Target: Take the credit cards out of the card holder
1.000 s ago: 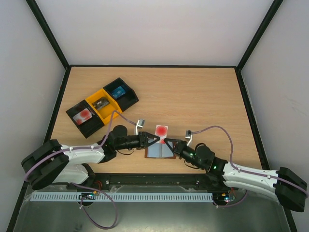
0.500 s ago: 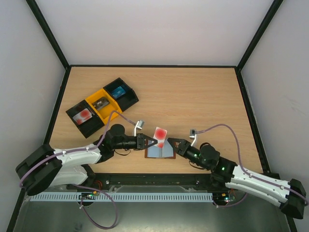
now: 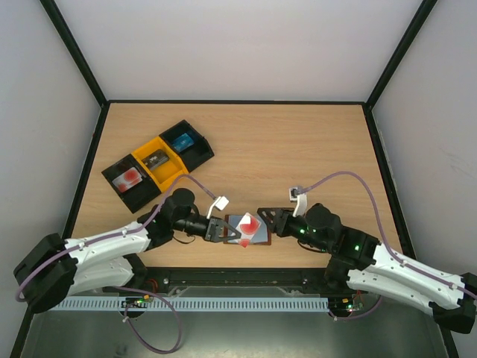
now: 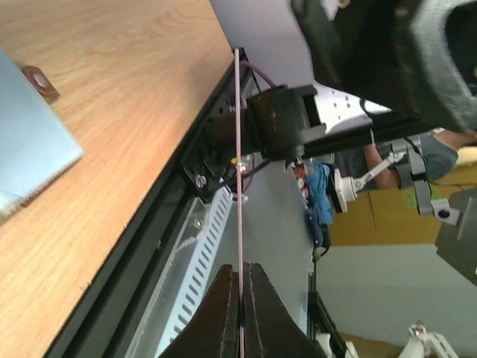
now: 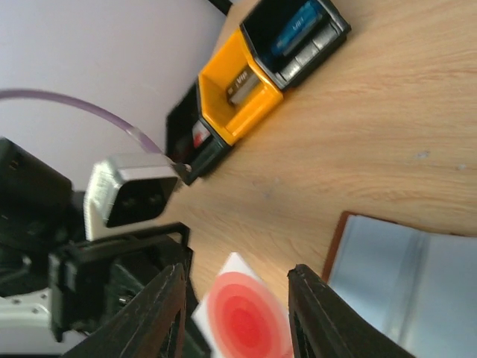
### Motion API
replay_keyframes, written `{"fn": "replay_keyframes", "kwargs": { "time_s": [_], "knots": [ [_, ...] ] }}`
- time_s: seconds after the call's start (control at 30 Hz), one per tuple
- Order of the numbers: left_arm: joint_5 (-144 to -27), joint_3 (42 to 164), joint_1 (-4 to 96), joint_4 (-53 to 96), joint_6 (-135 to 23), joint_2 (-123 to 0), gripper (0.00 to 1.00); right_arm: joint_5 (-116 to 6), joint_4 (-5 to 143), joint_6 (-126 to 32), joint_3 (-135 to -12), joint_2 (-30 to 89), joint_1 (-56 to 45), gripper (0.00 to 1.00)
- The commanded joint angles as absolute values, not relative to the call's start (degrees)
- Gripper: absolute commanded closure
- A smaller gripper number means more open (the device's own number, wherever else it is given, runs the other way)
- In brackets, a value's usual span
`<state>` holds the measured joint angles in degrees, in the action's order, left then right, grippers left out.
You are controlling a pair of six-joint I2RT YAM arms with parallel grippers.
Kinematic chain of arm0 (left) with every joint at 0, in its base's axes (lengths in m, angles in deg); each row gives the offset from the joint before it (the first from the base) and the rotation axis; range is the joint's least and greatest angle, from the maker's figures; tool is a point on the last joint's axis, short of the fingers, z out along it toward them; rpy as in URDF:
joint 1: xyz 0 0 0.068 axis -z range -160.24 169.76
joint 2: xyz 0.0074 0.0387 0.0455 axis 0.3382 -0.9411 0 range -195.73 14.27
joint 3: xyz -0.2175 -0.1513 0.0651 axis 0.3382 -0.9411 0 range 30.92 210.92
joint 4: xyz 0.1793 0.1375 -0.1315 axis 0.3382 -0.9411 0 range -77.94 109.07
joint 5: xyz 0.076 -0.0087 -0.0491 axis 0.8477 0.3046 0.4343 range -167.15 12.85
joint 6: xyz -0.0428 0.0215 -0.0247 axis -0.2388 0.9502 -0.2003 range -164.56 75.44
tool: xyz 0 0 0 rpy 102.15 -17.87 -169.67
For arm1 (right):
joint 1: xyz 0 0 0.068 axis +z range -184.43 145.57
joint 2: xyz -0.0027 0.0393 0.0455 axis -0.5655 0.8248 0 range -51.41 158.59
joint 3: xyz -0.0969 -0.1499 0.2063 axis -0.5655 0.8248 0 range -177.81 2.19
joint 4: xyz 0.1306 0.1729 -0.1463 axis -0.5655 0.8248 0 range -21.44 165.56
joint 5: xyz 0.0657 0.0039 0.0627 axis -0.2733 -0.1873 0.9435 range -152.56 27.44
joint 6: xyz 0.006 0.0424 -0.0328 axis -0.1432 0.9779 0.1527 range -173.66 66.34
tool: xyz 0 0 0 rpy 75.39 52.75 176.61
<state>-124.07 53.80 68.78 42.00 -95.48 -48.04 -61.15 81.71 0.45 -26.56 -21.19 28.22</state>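
The step in hand looked like lifting one card out. The pale card with the red patch (image 3: 248,226) was clear of the card holder (image 5: 402,276), which lay open at the table's near edge, about midway along it. Next, I judged, the card needed carrying off and setting down, perhaps in the trays (image 3: 158,165) toward the far left corner. The left gripper (image 3: 228,229) pinched the card edge-on, its fingers (image 4: 223,313) pressed tight against it. The right gripper (image 5: 238,272) stood just beside the card, fingers (image 5: 160,313) spread, gripping nothing.
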Motion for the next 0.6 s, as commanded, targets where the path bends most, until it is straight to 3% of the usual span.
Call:
{"fn": "replay_keyframes", "kwargs": {
  "time_s": [0.0, 0.3, 0.47, 0.57],
  "knots": [
    [-128.73, 55.36, 69.89, 37.94, -91.86, -45.34, 0.97, -57.27, 87.10, -4.55, -28.83, -20.16, 28.41, 0.61],
    [-130.14, 55.33, 72.49, 37.15, -89.35, -44.50, 0.97, -41.27, 76.45, -5.84, -25.46, -15.58, 28.43, 0.59],
    [-130.51, 55.46, 72.85, 37.81, -89.28, -43.89, 0.97, -38.82, 73.13, -5.16, -23.58, -15.37, 28.41, 0.58],
    [-130.59, 55.30, 72.85, 37.32, -88.96, -43.88, 0.97, -38.26, 72.00, -4.68, -22.75, -16.45, 28.41, 0.71]
  ]
}}
